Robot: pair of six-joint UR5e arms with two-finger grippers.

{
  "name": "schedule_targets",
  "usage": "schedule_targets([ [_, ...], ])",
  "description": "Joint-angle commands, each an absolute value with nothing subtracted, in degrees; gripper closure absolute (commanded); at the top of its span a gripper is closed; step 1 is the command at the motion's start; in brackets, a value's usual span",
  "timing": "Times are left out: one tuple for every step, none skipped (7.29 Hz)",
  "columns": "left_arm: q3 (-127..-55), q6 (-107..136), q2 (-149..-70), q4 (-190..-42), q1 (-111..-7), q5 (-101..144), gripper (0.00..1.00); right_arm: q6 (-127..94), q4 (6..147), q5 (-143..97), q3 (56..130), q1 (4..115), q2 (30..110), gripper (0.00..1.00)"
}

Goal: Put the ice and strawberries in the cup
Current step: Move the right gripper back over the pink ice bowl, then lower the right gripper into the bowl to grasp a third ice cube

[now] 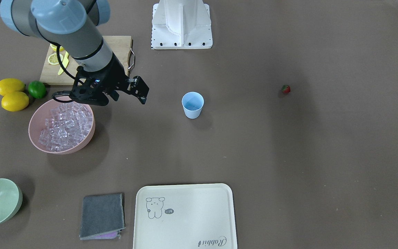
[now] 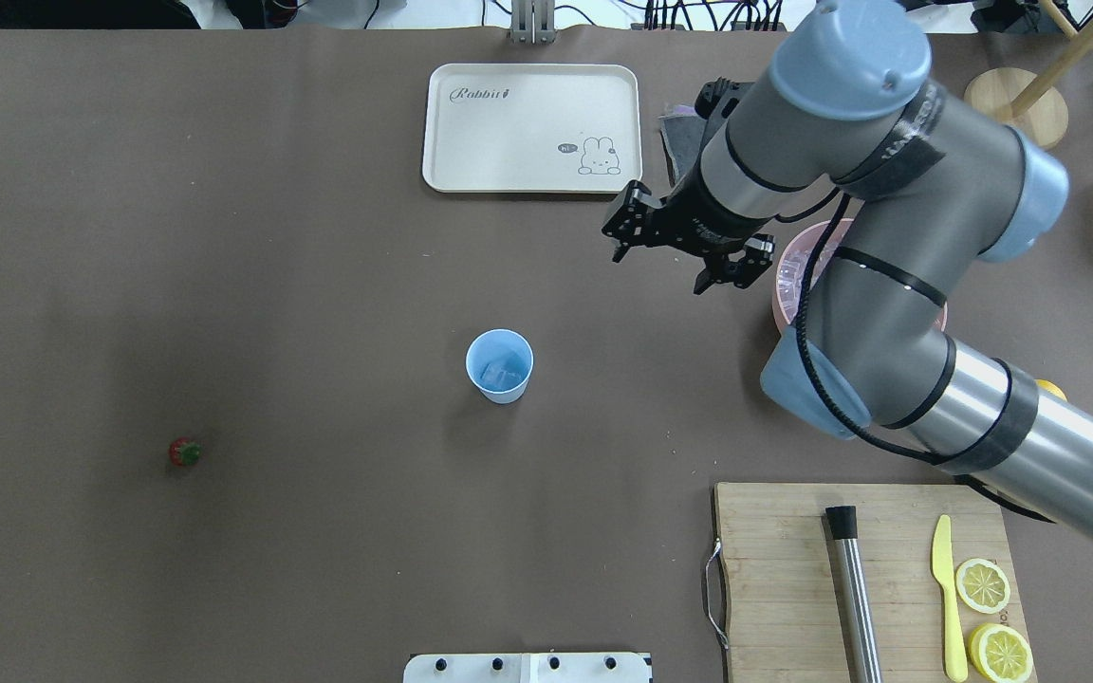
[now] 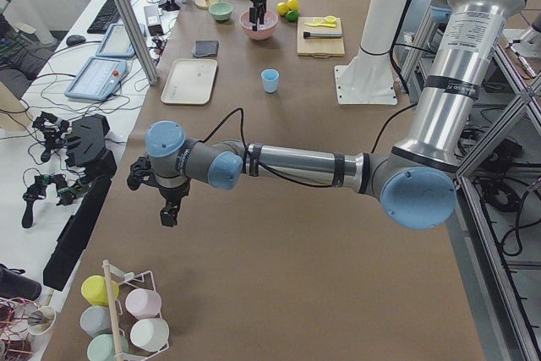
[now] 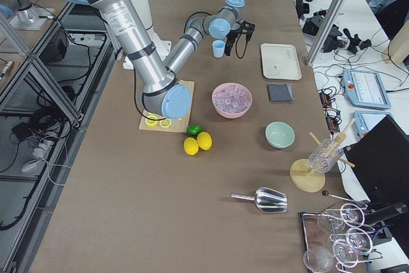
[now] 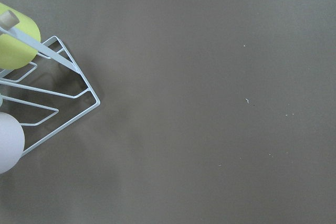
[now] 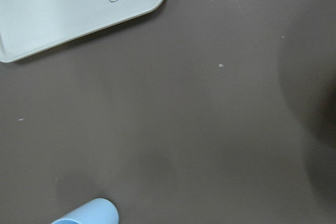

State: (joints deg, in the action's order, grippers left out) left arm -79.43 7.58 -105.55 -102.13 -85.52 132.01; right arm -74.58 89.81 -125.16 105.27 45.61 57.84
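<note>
Ice (image 1: 66,126) in pink bowl (image 1: 30,128) — right claw (image 1: 129,98) wide open, empty, between bowl and cup (image 1: 192,105)

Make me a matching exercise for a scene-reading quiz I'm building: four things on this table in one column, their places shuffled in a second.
Things
1. strawberry
2. ice cubes
3. yellow knife
4. grey cloth

Places
A. heaped in the pink bowl
B. beside the cream tray
C. alone on the bare table
D. on the wooden cutting board

Pairs: 1-C, 2-A, 3-D, 4-B
</note>
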Motion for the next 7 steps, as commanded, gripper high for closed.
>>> schedule_targets([
  [-79.6,7.7,-105.6,-102.1,-85.5,132.0,0.02,-63.1,89.7,-127.9,105.7,48.2,62.2,0.10],
  [-79.9,7.8,-105.6,-102.1,-85.5,132.0,0.02,-59.5,89.2,-131.6,105.7,50.3,64.0,0.10],
  [-79.9,7.9,-105.7,-102.1,-85.5,132.0,0.02,-54.1,89.2,-135.2,105.8,52.5,66.0,0.10],
  [-79.9,7.9,-105.8,-102.1,-85.5,132.0,0.02,-49.1,89.1,-135.4,105.6,53.2,67.9,0.13],
  [-79.9,7.9,-105.8,-102.1,-85.5,132.0,0.02,-45.2,89.1,-135.4,105.3,53.9,69.2,0.13],
  [-79.8,7.8,-105.7,-102.1,-85.5,132.0,0.02,-40.9,89.2,-135.4,105.0,54.2,70.6,0.13],
  [-79.7,7.8,-105.7,-102.1,-85.5,132.0,0.02,-39.7,89.2,-135.3,104.8,54.2,71.4,0.19],
])
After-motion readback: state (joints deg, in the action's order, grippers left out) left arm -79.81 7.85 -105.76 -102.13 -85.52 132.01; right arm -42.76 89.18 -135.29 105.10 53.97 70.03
